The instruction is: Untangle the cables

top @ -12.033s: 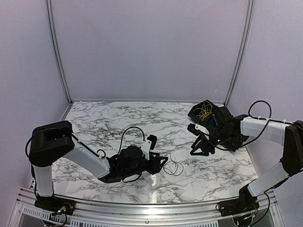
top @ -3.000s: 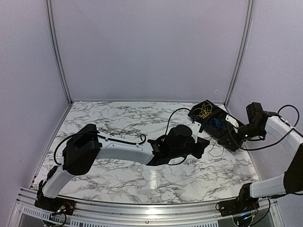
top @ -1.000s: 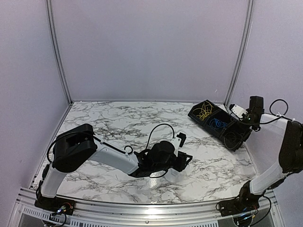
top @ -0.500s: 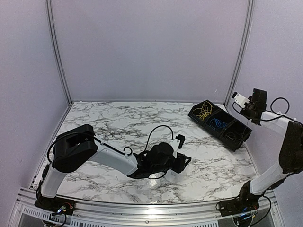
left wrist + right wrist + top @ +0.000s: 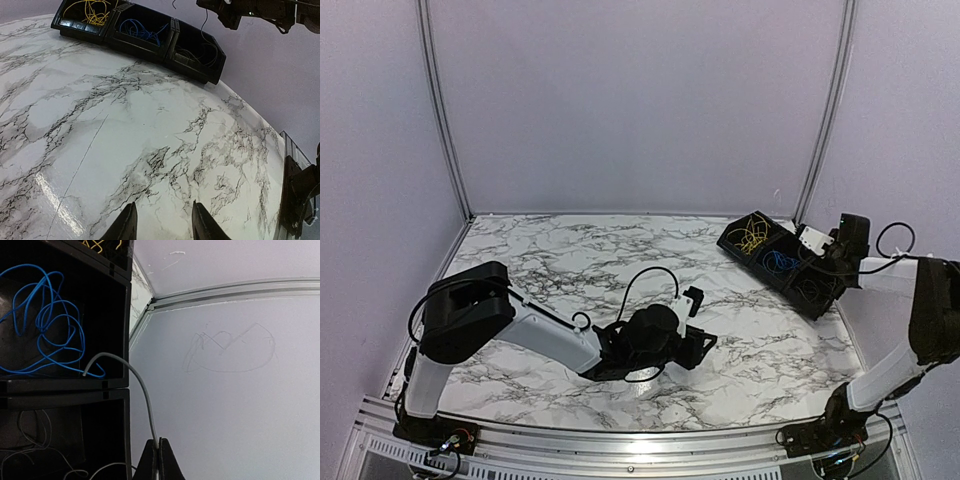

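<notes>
A black three-compartment bin stands at the table's back right. It holds yellow cables, blue cables and thin dark cables, one colour per compartment. My right gripper hovers over the bin's right end, shut on a thin cable that looks grey in the right wrist view. That cable arcs over the divider toward the blue cables. My left gripper is low over bare marble near the table's front middle. It is open with nothing between its fingers.
The enclosure's right wall stands close behind the bin. An aluminium rail runs along the near edge. The marble table stretches from the left gripper to the bin.
My right gripper lifted away from the bin, then came back down over it, still shut. The left arm drew back slightly toward the front left.
</notes>
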Available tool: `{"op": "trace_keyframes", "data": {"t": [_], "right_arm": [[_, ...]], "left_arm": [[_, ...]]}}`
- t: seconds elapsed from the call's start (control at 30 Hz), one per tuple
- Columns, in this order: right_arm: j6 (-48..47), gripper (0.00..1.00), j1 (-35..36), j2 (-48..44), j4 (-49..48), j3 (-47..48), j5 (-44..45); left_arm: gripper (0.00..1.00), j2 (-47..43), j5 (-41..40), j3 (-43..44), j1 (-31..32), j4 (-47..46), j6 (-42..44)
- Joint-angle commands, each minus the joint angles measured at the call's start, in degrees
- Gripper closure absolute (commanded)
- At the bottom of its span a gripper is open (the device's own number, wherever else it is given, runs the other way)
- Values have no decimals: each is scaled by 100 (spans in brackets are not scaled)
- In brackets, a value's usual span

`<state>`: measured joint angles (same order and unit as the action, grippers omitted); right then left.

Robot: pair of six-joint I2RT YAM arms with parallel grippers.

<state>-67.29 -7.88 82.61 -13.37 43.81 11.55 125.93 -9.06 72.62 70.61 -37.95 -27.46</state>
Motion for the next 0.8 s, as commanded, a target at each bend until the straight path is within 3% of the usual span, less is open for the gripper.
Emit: {"op": "trace_keyframes", "data": {"t": [0.0,0.27,0.77], "right_arm": [[214,100,41,-157,631,-37,-230],[1102,100,-1,73,2653,753,-659],[1460,100,-552,168,2813,963,-290]], "left_arm": [[61,-146,-66,5,48,-186,-40],[61,-121,-65,-30,67,-204,-40],[61,-146,-70,-141,73,-273,-65]]}}
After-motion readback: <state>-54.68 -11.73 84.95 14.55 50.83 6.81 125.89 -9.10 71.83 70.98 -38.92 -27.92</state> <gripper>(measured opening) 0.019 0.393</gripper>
